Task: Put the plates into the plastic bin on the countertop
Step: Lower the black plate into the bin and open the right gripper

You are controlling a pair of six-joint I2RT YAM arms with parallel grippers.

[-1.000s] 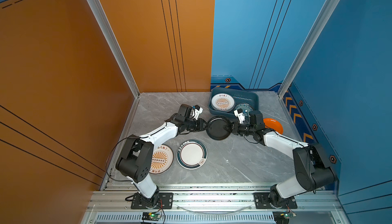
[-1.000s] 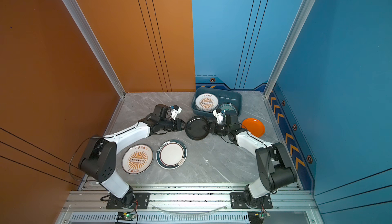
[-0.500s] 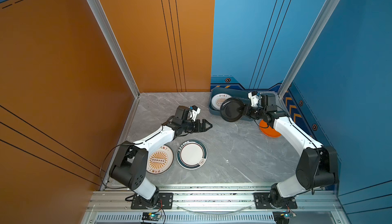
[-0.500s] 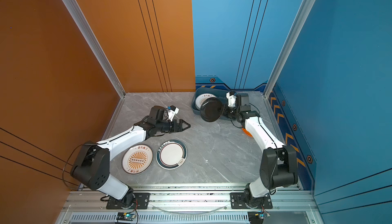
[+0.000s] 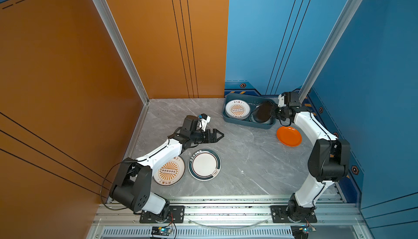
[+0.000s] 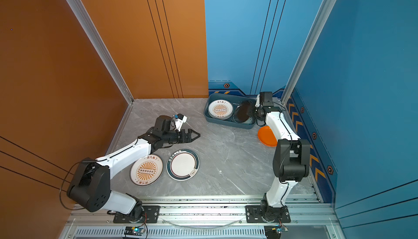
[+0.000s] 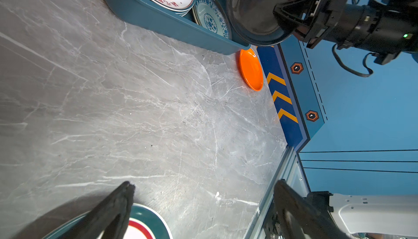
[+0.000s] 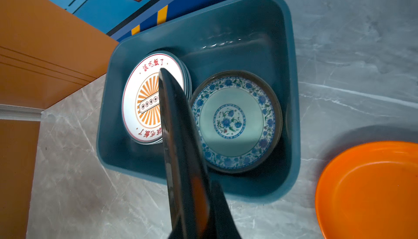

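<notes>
Teal plastic makes up the bin (image 5: 247, 124), which sits at about 1 o'clock on the grey surface (image 5: 248, 163) with its long side running roughly 9 to 3. Above its 3 o'clock half we have the black plate (image 5: 263, 114) tilted steeply, almost on edge. The right pincer (image 5: 274, 112) is pressed together on the rim. From that pincer the black plate lies at 9 o'clock, directly over the patterned plate (image 8: 233, 120), which lies flat in the bin. We cannot tell whether its lower rim touches anything yet. A stack topped by a sunburst plate (image 5: 237, 109) fills the 9 o'clock half. We judge the coming move depends on levelling the black plate so that it settles on the patterned plate and does not lean on that stack. The left pincer (image 5: 218, 135) is spread wide and empty, pointing toward 3 o'clock over bare surface, well apart from the bin. An orange plate (image 5: 289, 136) rests just beside the bin's 4 o'clock corner, nearer our right arm. A second sunburst plate (image 5: 168, 171) and a green-rimmed plate (image 5: 204, 164) lie side by side at 7 o'clock, nearer our left.
</notes>
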